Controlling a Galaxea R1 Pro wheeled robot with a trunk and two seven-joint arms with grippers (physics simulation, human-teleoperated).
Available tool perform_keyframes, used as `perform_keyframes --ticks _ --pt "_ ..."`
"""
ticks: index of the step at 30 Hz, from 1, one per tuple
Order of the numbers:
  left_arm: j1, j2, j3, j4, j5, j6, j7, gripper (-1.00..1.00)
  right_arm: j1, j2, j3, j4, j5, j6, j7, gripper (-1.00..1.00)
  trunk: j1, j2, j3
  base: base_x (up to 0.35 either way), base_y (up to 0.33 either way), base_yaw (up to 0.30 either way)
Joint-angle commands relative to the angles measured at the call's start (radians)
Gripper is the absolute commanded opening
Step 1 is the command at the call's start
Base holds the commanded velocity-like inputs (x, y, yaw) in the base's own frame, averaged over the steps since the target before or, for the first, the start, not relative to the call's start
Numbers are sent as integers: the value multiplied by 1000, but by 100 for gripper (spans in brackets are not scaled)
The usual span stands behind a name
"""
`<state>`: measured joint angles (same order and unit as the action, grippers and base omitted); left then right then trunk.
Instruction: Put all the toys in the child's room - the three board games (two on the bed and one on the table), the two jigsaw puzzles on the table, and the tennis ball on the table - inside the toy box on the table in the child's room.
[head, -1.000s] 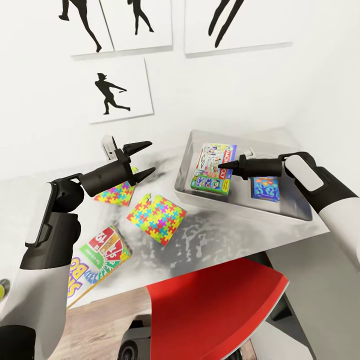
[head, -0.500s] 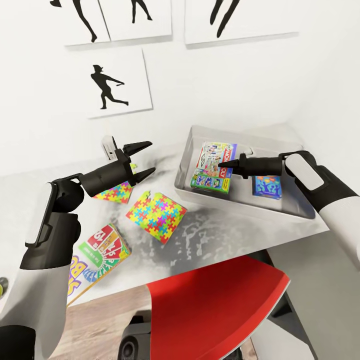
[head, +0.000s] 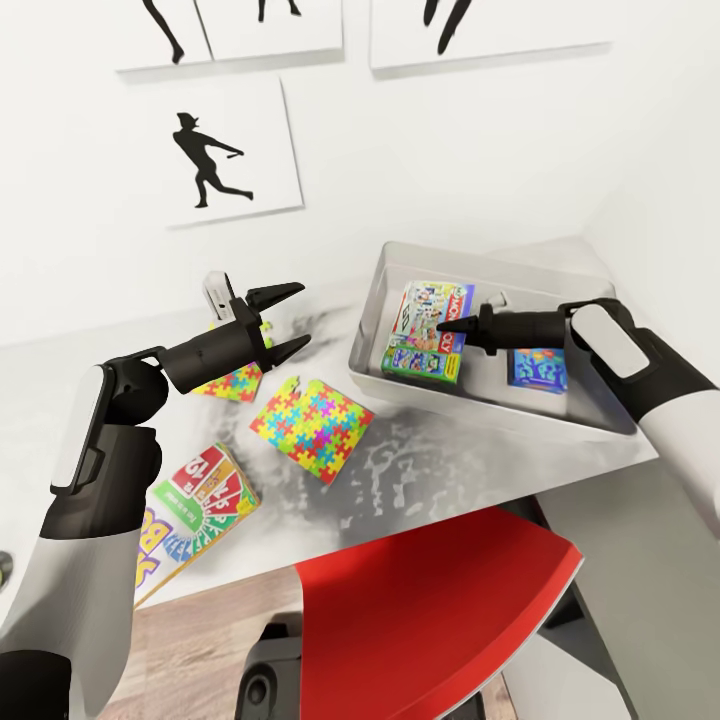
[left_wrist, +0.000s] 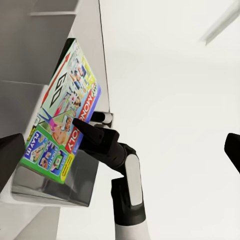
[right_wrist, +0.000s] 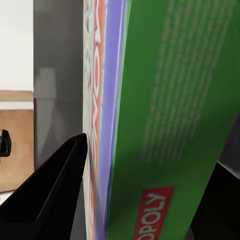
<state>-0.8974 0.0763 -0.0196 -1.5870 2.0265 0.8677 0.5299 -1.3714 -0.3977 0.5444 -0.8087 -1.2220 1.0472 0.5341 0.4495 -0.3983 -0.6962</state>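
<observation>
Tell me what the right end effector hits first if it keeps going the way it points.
Probably the Monopoly box in the toy box. The right end effector points at it, and the right wrist view shows its fingers on either side of the box edge; contact is unclear.

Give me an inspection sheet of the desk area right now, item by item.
Surface: pale table, mottled grey patches.
Job's things: toy box holds the Monopoly box and the small blue game box. Two jigsaw puzzles and the Skip-Bo box lie on the table outside it. A ball shows at the picture's left edge.
Clutter: small white object near the wall.
Grippers: left gripper open, empty, above the far puzzle. Right gripper over the Monopoly box, fingers either side of its edge; grip cannot be told.
Cables: nothing seen.
Surroundings: red chair, silhouette posters, wood floor.
</observation>
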Motion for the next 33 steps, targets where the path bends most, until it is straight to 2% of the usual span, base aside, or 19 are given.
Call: perform_keyframes --ticks 1,20,33 --pt "-1 0 0 -1 11 -1 10 100 -3 -1 3 1 6 0 9 -100 1 -2 -2 0 0 0" --pt "-2 0 1 -3 15 -1 9 100 -45 -1 3 2 7 0 8 -100 1 -2 -7 0 0 0" --pt "-2 -1 1 -4 15 -1 9 100 -50 -1 2 3 7 0 7 -100 1 -2 -10 0 0 0"
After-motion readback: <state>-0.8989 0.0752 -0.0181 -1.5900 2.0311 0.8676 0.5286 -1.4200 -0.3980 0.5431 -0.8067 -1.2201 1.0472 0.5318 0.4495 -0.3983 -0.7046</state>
